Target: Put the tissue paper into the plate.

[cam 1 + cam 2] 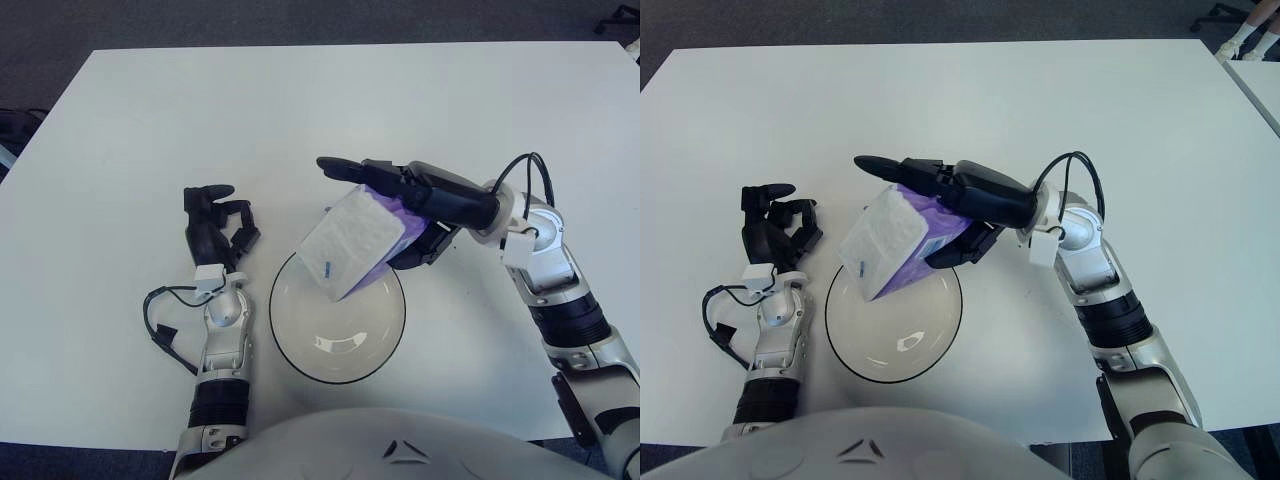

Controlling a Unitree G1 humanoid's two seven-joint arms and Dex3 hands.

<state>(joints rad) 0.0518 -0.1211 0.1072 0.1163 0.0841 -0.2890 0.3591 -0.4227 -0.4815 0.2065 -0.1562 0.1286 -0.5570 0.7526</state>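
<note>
Over the plate's (300, 350) far rim, my right hand (420, 200) clutches the tissue paper pack (355, 240); left hand (215, 225), curled and holding nothing, shows left of the plate.

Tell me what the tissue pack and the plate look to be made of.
Tissue pack, held by the right hand: soft plastic film wrap, white and purple; it looks pliable in the grip, though the sheets inside are hidden.
Plate: likely glazed ceramic or hard plastic; it looks opaque and cream-white, with a dark rim and a glossy glint.
</note>
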